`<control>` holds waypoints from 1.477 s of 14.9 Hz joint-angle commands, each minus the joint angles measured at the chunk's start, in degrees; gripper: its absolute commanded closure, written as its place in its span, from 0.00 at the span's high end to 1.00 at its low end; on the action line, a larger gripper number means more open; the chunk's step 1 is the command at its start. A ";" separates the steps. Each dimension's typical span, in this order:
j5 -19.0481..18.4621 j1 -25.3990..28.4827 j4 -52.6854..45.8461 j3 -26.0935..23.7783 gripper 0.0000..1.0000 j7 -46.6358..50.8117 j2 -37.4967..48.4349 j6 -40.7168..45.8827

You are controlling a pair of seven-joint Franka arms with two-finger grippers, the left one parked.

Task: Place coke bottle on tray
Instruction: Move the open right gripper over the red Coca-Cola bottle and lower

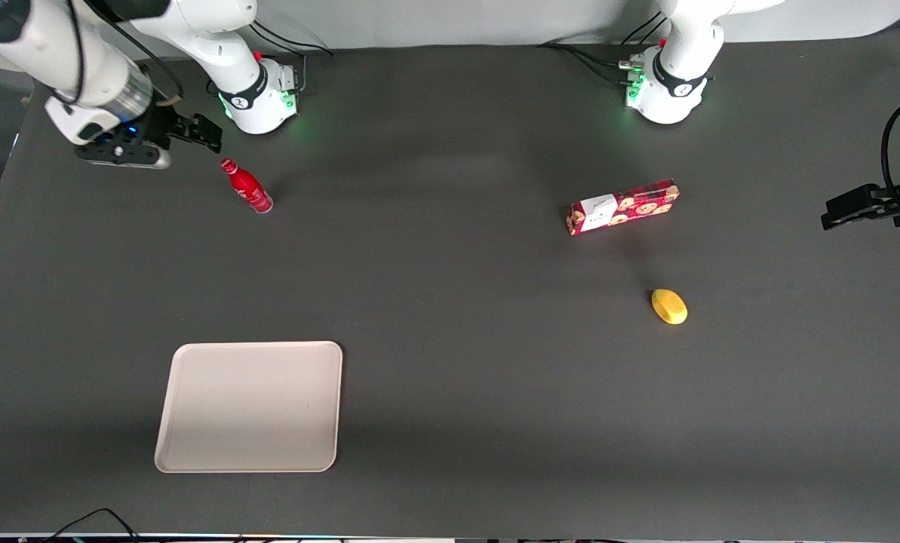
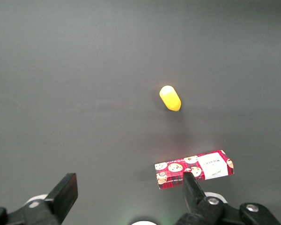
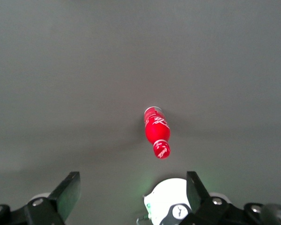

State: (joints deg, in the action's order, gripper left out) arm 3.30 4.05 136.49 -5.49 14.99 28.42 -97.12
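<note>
The coke bottle is seen upright at four o'clock from the empty, open-fingered gripper, tray well apart.

— What's around my gripper?

— Its fingers are spread, and it hangs above bare mat, apart from the bottle, which stands just beside it, nearer the front camera.

— Any blockers toward the tray?

— I see open mat between them. The cookie box and lemon sit well off toward the parked arm's end.
</note>
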 commanded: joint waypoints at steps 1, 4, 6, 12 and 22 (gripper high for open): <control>1.10 -0.88 13.78 0.21 1.00 -3.11 3.92 -12.01; 1.10 -1.07 18.28 0.48 1.00 -3.48 3.40 -16.25; 1.10 -1.15 20.83 0.48 1.00 -3.48 3.40 -18.80; 1.10 -2.29 25.58 0.48 1.00 -3.48 3.57 -21.88; 1.10 -3.35 26.90 0.57 0.71 -3.04 3.05 -22.06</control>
State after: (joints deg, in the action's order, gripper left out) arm 3.30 1.78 160.82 -4.99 13.37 29.98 -117.21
